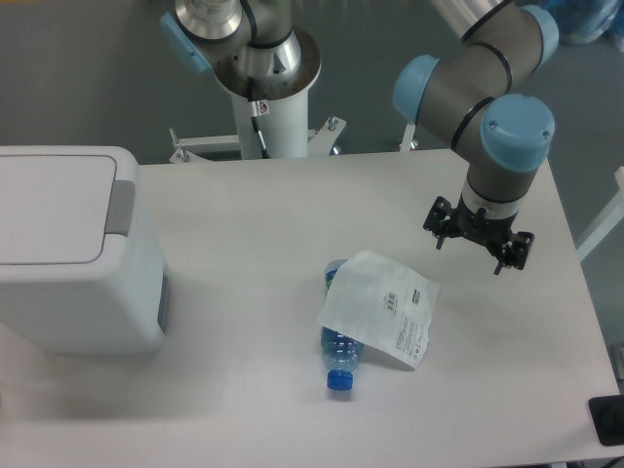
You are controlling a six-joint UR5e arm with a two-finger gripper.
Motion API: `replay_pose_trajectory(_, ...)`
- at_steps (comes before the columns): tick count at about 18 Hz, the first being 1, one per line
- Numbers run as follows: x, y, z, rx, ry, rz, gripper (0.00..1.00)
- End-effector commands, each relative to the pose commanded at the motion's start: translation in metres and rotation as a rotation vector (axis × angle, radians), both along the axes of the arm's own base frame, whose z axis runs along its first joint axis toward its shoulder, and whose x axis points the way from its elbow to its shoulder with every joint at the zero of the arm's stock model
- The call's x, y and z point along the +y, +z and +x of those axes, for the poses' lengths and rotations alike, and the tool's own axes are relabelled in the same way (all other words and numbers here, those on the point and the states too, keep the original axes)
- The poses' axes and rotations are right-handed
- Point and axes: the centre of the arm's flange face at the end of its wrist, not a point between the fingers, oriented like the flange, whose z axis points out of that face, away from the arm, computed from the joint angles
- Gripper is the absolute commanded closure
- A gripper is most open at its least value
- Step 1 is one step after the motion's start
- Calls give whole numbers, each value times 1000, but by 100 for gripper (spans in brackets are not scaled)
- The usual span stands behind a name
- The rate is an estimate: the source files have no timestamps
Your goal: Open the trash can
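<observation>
At the far left of your view sits the trash can (73, 258), a big white boxy bin with rounded corners that runs off the left edge of the frame. Its flat lid (49, 207) lies closed and level on top, and a grey push-button strip (122, 208) runs along the lid's right edge. A darker grey panel shows low on the bin's right wall. The bin stands on the pale worktop (244, 292), close to its left end.

Moving right, near the middle of the worktop you find a clear plastic bottle (340, 353) lying on its side, its blue cap (339, 380) pointing toward the near edge. A white paper sheet (382, 307) with a small printed label lies over the bottle's upper half and covers most of it (only the lower body and cap show clearly).

Behind the worktop, at top centre, you see the white robot pedestal (273, 107).

Further right, the grey arm with blue joint caps (497, 107) reaches in from the top right corner and bends downward. Its hand (478, 239) hangs above the right part of the worktop, well apart from the bin and just right of the paper. It holds nothing; its fingers stand wide open.
</observation>
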Motion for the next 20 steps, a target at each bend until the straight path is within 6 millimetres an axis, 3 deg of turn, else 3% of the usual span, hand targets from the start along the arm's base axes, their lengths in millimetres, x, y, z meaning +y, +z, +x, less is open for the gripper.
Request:
replay_pose_trajectory(7,1,-2,5,11,-8,-37,0)
replay_pose_trajectory(14,38,1,36,11,-71,-42,0)
replay_pose_trajectory(20,82,2,77,3,57,-3,0)
